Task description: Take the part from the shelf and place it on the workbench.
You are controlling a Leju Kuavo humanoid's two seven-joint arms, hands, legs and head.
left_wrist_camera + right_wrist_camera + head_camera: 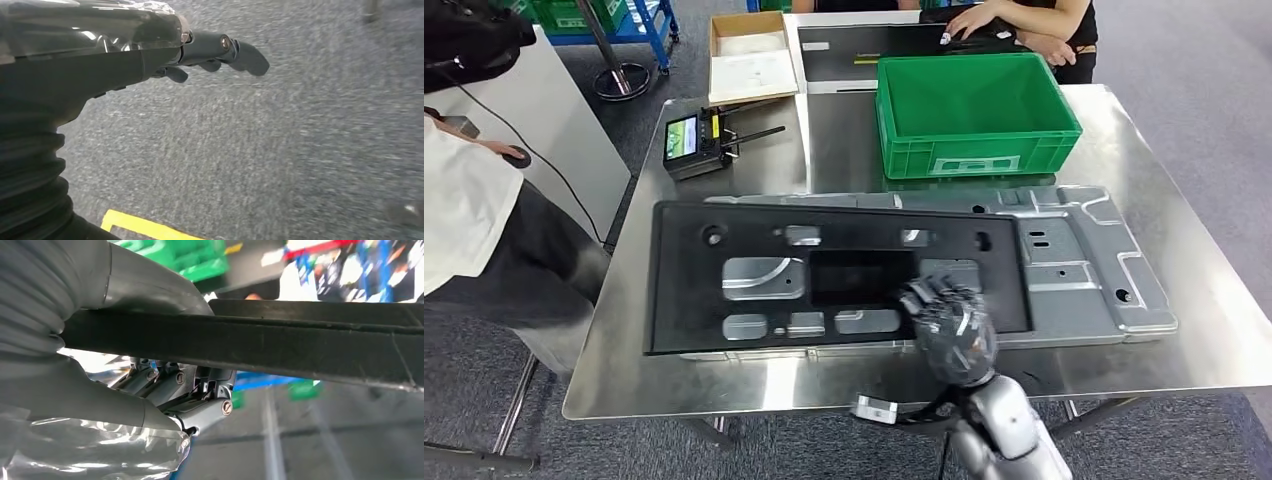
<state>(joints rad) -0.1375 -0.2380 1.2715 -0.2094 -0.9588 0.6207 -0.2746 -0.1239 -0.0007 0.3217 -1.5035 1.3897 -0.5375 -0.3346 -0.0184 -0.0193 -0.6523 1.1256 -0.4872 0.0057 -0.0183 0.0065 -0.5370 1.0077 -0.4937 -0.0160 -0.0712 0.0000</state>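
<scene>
The part, a long black panel point(684, 270) with several cut-outs, is held up above a silver stamped plate point(1084, 270) on the steel workbench point(754, 385). My right hand point(949, 325) is at the panel's near edge, right of its middle. In the right wrist view the panel's edge point(300, 347) runs between the thumb on one face and the fingers point(200, 395) on the other, so the hand grips it. My left hand point(150, 55) hangs over grey carpet, holding nothing, its fingers stretched out and apart.
A green crate point(974, 110) stands behind the panel at the back right. A remote controller point(694, 140) lies at the back left, with a cardboard box point(749, 60) behind it. One person point(464, 220) stands at the left; another point(1024, 25) is at the far side.
</scene>
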